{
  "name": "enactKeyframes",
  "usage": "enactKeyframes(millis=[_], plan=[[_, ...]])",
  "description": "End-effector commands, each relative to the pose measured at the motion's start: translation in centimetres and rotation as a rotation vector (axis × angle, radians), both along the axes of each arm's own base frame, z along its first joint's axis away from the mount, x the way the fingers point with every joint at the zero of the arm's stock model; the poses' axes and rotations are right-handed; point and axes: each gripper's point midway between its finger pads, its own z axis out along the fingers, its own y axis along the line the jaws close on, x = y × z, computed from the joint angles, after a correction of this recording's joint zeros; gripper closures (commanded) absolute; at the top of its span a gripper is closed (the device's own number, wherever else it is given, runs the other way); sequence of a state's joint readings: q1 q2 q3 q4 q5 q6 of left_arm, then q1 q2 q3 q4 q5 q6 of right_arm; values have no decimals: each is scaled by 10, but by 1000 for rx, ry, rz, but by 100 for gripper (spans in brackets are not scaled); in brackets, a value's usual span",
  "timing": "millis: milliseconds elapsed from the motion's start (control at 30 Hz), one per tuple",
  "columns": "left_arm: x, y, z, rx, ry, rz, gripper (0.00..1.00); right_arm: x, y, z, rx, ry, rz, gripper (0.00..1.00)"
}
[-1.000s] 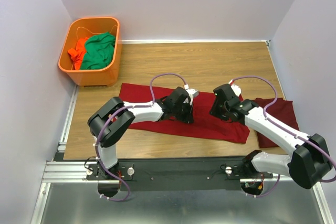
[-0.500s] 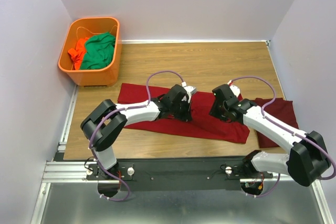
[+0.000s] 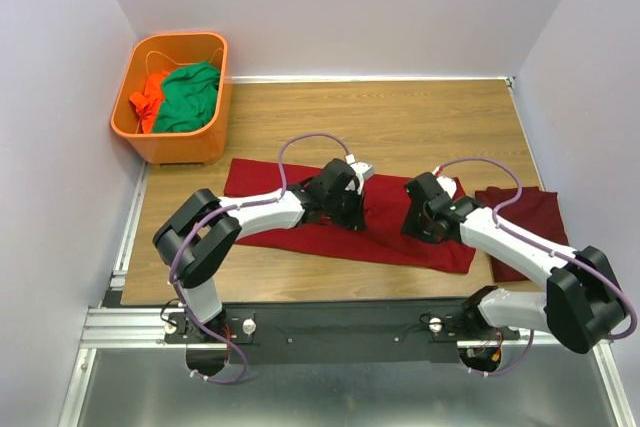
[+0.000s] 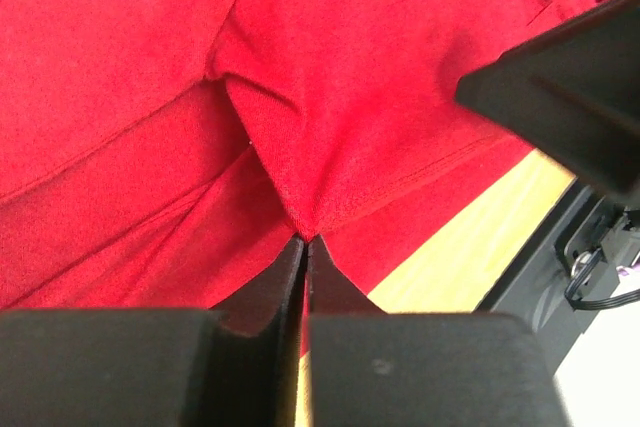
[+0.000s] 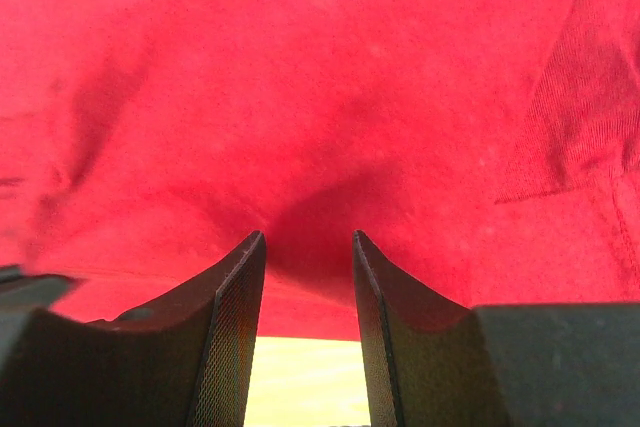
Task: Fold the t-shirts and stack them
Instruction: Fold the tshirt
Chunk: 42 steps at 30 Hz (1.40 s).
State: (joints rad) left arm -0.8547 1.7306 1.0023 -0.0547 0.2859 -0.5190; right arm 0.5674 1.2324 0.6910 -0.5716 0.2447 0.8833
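Note:
A maroon t-shirt (image 3: 300,217) lies spread across the middle of the wooden table. A second maroon t-shirt (image 3: 525,222) lies folded flat at the right. My left gripper (image 3: 345,215) is shut on a pinched fold of the spread shirt (image 4: 290,137) near its middle. My right gripper (image 3: 420,229) is open with its fingertips (image 5: 250,247) just above the same shirt's cloth (image 5: 300,97) near its right part.
An orange basket (image 3: 145,142) stands at the table's back left with a green garment (image 3: 188,97) and a bright orange garment (image 3: 150,92) in it. Bare wood (image 3: 400,117) lies behind the shirts. The table's near edge shows in the left wrist view (image 4: 450,267).
My right gripper has moved a little toward the near edge and down toward the shirt. My left gripper has shifted slightly back, keeping its hold.

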Motion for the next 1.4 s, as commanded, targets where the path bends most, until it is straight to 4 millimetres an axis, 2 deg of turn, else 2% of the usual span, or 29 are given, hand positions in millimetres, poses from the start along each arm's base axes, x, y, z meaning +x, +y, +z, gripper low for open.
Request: enactKeyframes(millis=[0, 267, 467, 600, 633, 767, 867, 900, 933, 967, 1067, 1133, 1167, 1233, 1267, 1367], plan=[[0, -7, 9, -20, 2, -35, 84, -21, -5, -15, 15, 81, -20, 53], [12, -5, 23, -17, -28, -18, 74, -53, -6, -45, 27, 228, -40, 53], [25, 10, 34, -10, -58, 39, 71, -46, -6, -31, 53, 167, -46, 53], [38, 39, 27, 36, -46, 147, 74, -27, -4, -5, 47, 87, -53, 53], [45, 54, 23, 60, -50, 204, 75, -17, -1, 5, 54, 54, -54, 52], [55, 98, 9, 127, -46, 355, 81, 6, -5, 15, -10, -5, -86, 52], [57, 128, -4, 166, -28, 465, 85, 14, -15, 3, -97, 15, -109, 47], [58, 133, -6, 166, -26, 487, 85, 18, -18, -6, -130, 28, -116, 47], [51, 140, -15, 180, -9, 501, 85, 20, -17, -10, -134, 34, -115, 47], [55, 147, -17, 189, -12, 554, 85, 24, -12, -14, -114, 35, -108, 47], [45, 157, -31, 205, 12, 591, 85, 23, -6, -31, -87, 66, -96, 47], [43, 157, -37, 197, 22, 598, 85, 26, 0, -39, -65, 69, -94, 47], [38, 160, -48, 220, 43, 596, 86, 26, 1, -47, -60, 94, -92, 47], [35, 160, -57, 227, 61, 590, 87, 29, 3, -53, -54, 105, -86, 47], [31, 160, -64, 237, 80, 580, 88, 33, 4, -57, -49, 113, -89, 47], [25, 157, -67, 230, 93, 572, 88, 51, -2, -62, -48, 117, -91, 47]])
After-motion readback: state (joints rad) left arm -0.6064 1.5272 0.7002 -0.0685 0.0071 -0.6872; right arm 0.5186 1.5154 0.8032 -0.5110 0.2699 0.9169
